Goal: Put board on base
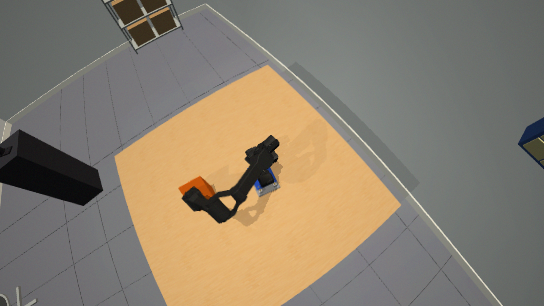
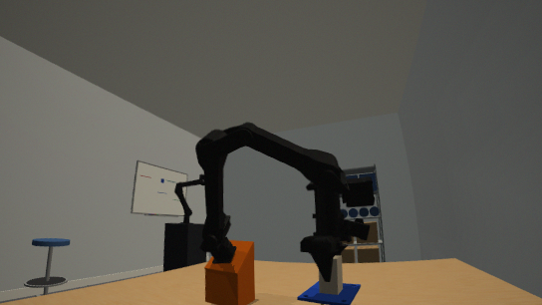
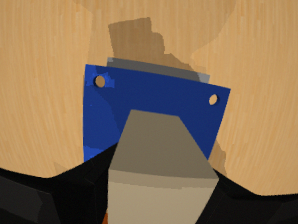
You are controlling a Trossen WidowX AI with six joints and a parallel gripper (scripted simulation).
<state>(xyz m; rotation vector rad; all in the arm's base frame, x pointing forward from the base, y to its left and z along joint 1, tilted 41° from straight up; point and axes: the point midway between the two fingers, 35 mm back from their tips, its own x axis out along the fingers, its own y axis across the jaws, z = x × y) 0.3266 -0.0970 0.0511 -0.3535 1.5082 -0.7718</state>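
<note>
The blue board (image 1: 256, 185) (image 2: 311, 293) (image 3: 150, 92) hangs level, handle side up, above the grey base. Its pale square handle (image 2: 337, 274) (image 3: 155, 142) is held between the fingers of my gripper (image 1: 265, 177) (image 2: 327, 277) (image 3: 152, 151), which is shut on it. The base (image 1: 268, 191) (image 3: 160, 71) is mostly hidden under the board. In the wrist view a strip of it shows beyond the board's far edge, nearly parallel to it. Two corner holes show there, with a tan colour through them and no gold pin. The other two holes are hidden.
The wooden table (image 1: 210, 260) (image 2: 423, 279) lies under the arm. An orange block (image 1: 201, 186) (image 2: 230, 279) stands at the arm's foot, to the left of the board in the top and exterior views. The arm's shadow falls around the base.
</note>
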